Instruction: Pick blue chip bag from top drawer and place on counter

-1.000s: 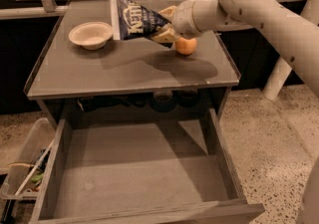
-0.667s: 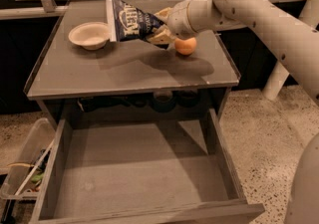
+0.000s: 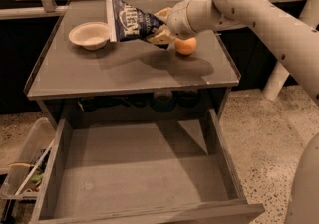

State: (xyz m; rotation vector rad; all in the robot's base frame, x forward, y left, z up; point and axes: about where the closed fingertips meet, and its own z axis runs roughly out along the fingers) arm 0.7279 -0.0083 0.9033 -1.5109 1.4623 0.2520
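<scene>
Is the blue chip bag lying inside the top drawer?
No, the gripper holds the blue chip bag in the air above the counter, beside the bowl, away from the open top drawer.

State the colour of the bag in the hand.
Dark navy, white lettering; the hand holds the blue chip bag above the counter. Camera view.

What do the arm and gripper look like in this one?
The arm is thick, rounded and off-white, with smooth tubular links, bulbous joints and small dark dots on its shell. No cables show. The gripper, above the counter, has short tan fingers.
</scene>
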